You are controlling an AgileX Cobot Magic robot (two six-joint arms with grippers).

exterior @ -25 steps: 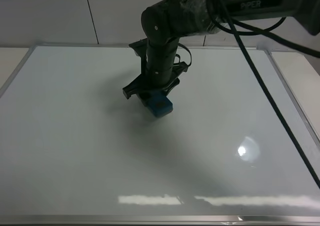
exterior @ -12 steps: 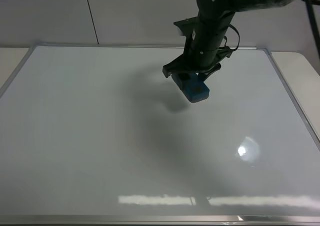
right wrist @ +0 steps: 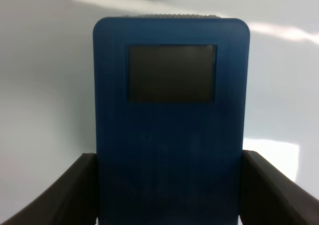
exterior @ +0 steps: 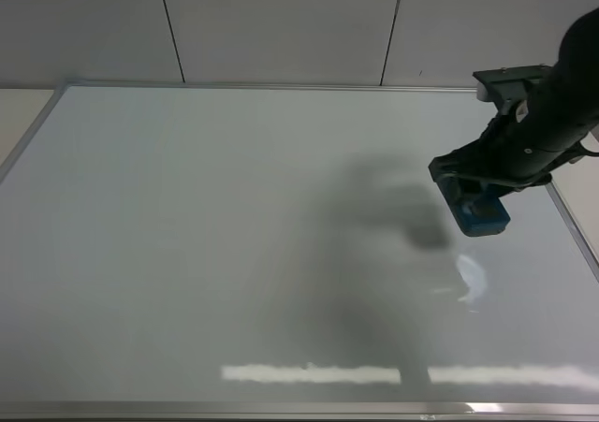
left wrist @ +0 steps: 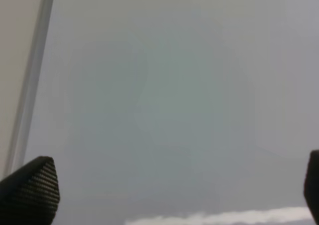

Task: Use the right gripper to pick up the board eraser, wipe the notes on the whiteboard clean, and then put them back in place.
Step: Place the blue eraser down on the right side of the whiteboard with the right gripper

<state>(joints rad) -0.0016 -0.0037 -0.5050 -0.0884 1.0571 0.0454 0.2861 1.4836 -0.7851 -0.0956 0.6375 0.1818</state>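
- Currently your right gripper (exterior: 471, 190) has its jaws clamped on the board eraser (exterior: 482, 216), one jaw on each long side near its rear end.
- You have the eraser over the whiteboard (exterior: 187, 235), close to the right frame (exterior: 562, 207). Its shadow (exterior: 426, 233) sits apart from it, so it is probably lifted off the surface.
- You won't find any red notes on the board in these views. Wiping looks done; putting the eraser back is left.
- Handling guess: a light, stiff plastic shell whose smooth sides could slip.
- Take hold across the narrow width, on the sides, not on the grey patch (right wrist: 172, 73).
- Your left gripper (left wrist: 169, 187) has its jaws spread wide, holding nothing, over bare board.
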